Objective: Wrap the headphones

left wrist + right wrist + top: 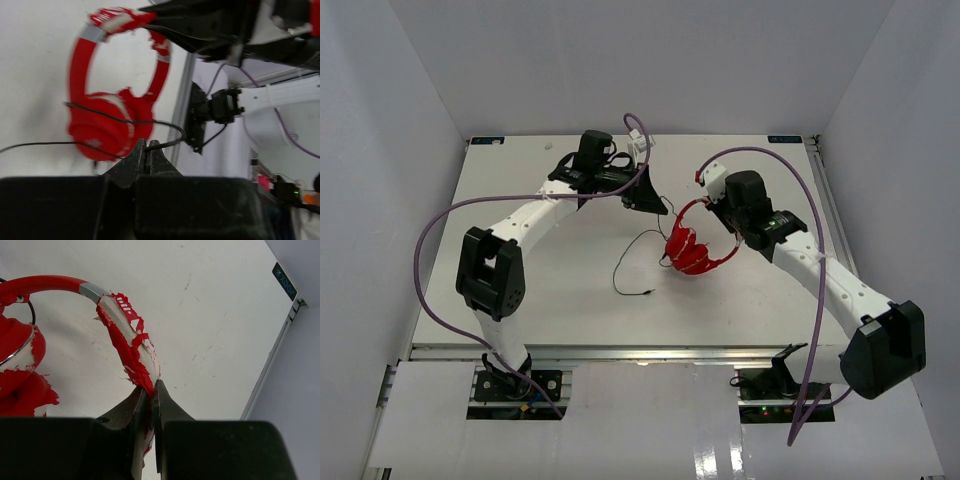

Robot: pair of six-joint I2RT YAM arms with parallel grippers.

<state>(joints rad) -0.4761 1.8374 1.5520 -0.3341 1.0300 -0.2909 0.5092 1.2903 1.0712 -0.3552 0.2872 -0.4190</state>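
The red headphones (695, 252) are held up above the middle of the white table, headband up. My right gripper (708, 207) is shut on the top of the headband (127, 335), whose red cover is peeling off white padding. My left gripper (653, 203) sits left of the headphones, shut on the thin black cable (165, 143). The cable runs across the earcups (107, 127) in the left wrist view. In the top view the cable (623, 262) loops down-left on the table and its plug (650, 294) lies loose.
Thick purple robot cables (440, 225) arc over both arms. The table's right rail (825, 200) and white walls enclose the space. The right arm's joints (225, 107) show close behind the headphones in the left wrist view.
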